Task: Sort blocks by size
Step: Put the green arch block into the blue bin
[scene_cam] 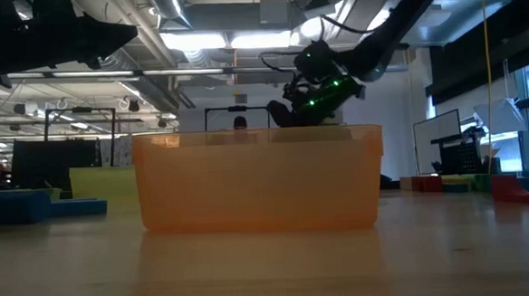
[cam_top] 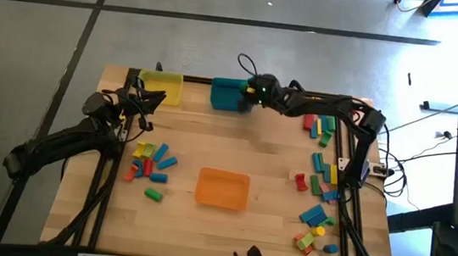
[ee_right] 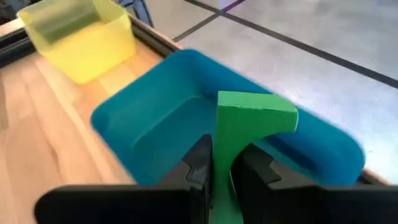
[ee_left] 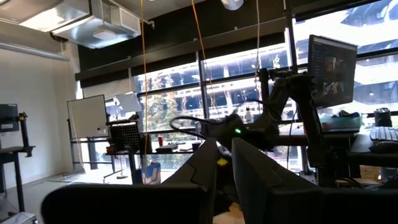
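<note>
My right gripper (cam_top: 248,92) reaches to the far edge of the table. It is shut on a green block (ee_right: 249,124) above the teal bin (ee_right: 161,124), which also shows in the high view (cam_top: 225,95). In the low view this gripper (scene_cam: 309,105) hangs behind the orange bin (scene_cam: 257,180). My left gripper (cam_top: 151,98) is raised at the table's left, beside the yellow bin (cam_top: 162,85). Its fingers (ee_left: 249,174) point level into the room with a narrow gap and hold nothing. Loose blocks lie on the table at the left (cam_top: 150,162) and along the right side (cam_top: 319,176). My right gripper pinches the green block's narrow part (ee_right: 225,163) between its two fingers. The block's wider end (ee_right: 258,112) sticks out past the fingertips. The fingers slant down from the table's right side. The block is lifted clear over the teal bin's opening.
The orange bin (cam_top: 223,187) stands at the table's middle near side. More blocks lie at the far right (cam_top: 321,125) and near right (cam_top: 316,235). The right arm stretches across the far right of the table. Bare wood lies between the block groups.
</note>
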Controlling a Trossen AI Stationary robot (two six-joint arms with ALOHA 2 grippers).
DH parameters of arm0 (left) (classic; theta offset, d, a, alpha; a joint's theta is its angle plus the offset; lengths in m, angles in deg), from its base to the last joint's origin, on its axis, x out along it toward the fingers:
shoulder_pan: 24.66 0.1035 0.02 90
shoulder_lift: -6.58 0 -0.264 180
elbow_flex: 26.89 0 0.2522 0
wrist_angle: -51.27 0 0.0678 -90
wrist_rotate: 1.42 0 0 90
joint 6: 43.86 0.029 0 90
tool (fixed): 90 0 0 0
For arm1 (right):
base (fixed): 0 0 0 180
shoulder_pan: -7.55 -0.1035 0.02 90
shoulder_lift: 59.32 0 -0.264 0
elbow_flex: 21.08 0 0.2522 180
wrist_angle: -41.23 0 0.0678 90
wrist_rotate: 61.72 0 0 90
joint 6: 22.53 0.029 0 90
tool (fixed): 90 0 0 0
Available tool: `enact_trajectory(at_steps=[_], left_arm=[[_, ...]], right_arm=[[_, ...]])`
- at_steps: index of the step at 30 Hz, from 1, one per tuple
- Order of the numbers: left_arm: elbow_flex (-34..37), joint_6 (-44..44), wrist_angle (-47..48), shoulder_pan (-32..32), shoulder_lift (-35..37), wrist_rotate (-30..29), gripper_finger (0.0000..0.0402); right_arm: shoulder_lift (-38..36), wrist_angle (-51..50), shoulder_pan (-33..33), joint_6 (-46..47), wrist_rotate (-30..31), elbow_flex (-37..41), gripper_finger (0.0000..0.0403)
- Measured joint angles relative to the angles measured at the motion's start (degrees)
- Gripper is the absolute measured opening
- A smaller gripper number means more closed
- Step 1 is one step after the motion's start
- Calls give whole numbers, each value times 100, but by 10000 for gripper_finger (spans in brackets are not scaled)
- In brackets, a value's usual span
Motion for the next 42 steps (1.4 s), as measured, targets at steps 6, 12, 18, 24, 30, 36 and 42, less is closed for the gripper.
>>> enact_trajectory(at_steps=[6, 12, 18, 24, 30, 36, 42], left_arm=[[0, 49, -2, -24, 0, -3, 38], [0, 45, -2, -24, 0, -3, 38], [0, 44, -10, -24, 0, -5, 38], [0, 49, -6, -24, 0, -5, 38], [0, 45, -4, -24, 2, -3, 38], [0, 22, -2, -24, 2, -5, 38], [0, 46, -3, -24, 2, -5, 38]], right_arm=[[0, -1315, 110, -17, -40, -790, 51], [127, -1436, 139, 182, -180, -957, 51], [657, -1496, 139, 214, -316, -1212, 51], [809, -1801, 139, 194, -381, -1331, 51], [832, -2128, 139, 191, -333, -1331, 51], [868, -2181, 139, 189, -229, -1328, 51], [868, -2194, 139, 189, -231, -1328, 51]])
